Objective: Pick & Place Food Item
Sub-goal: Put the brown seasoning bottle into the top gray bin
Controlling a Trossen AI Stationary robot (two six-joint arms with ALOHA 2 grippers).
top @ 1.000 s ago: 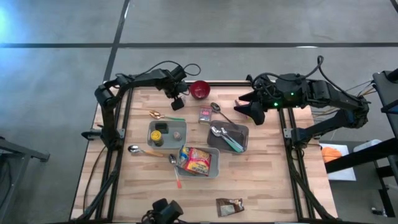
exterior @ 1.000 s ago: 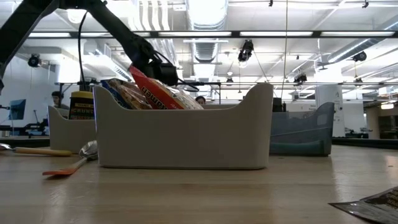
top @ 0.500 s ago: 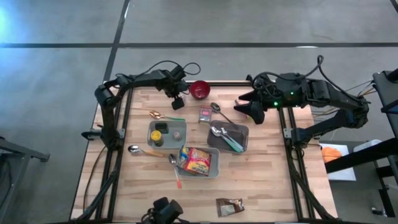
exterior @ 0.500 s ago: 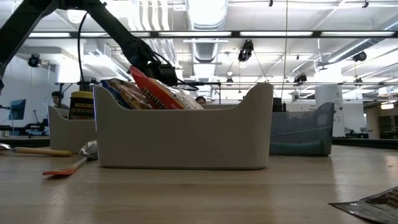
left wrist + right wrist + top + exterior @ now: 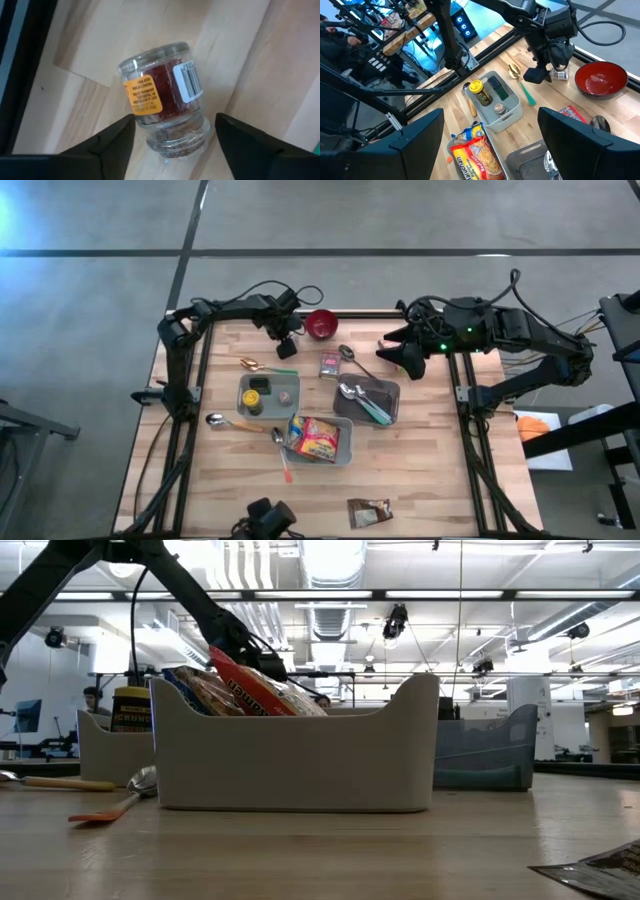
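Left gripper (image 5: 172, 132) at the far left of the wooden table (image 5: 420, 470), fingers spread either side of a small clear glass spice jar with an orange label and red contents (image 5: 162, 107), lying on its side on the wood; not closed on it. Just beside a red round bowl (image 5: 321, 324). Right gripper (image 5: 392, 355) hovering at the far right, fingers wide apart, nothing between them. Nearer, a pale grey bin (image 5: 345, 450) holding a colourful snack bag (image 5: 315, 437).
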